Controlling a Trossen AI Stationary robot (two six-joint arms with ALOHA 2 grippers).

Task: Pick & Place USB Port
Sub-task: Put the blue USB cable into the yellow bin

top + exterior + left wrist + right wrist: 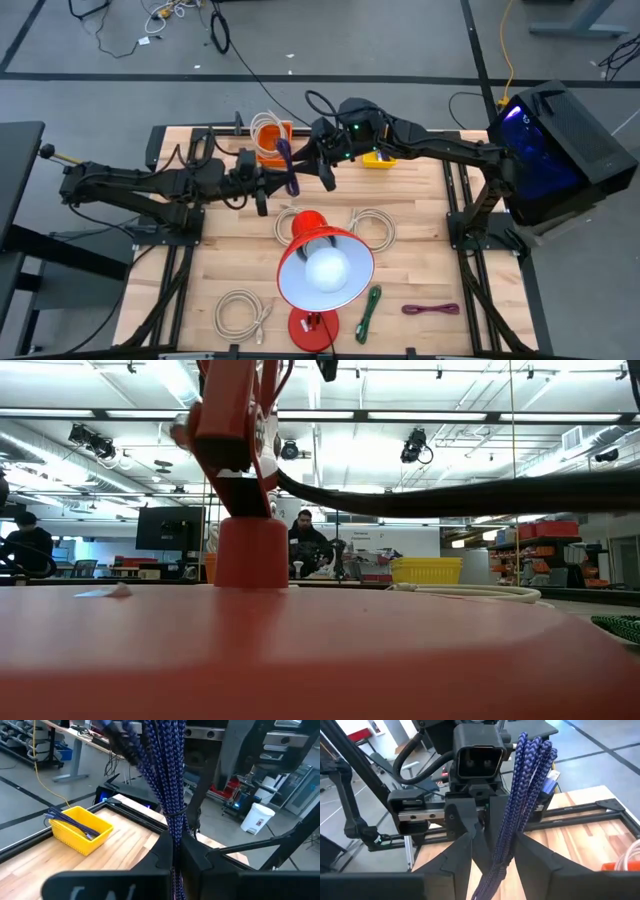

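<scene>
A: Workshop floor, grey, with loose cords around a slatted wooden table [420, 260]; bright ceiling lights and shelving beyond it. What cannot be made out?

B: Item: low view, mostly blocked by the red lamp [322, 268] base and post. Two people sit far off at desks, small and dim. Item: the plug ends of the blue braided cable [289, 166] do not show in the low view.

A: Jaws?

B: Left gripper [262, 190]: fingers drawn together, pinching the blue braided cable, whose bundle rises straight out from between them in the left wrist view [167, 780]. Right gripper [326, 165]: fingers apart with the same bundle [520, 800] running between them; whether they press on it I cannot tell. The two grippers face each other, close.

A: Where is the cable?

B: Held above the table, behind the red lamp and just beside the orange bin [271, 138].

A: Rest of the surface?

B: Yellow bin [379, 157] behind the lamp, holding thin dark pieces. White cable coil [373, 228] just beside the lamp shade; another white coil [242, 313] near the lamp base. Green cable [368, 312] and purple cable [431, 309] on the base's other side.
</scene>
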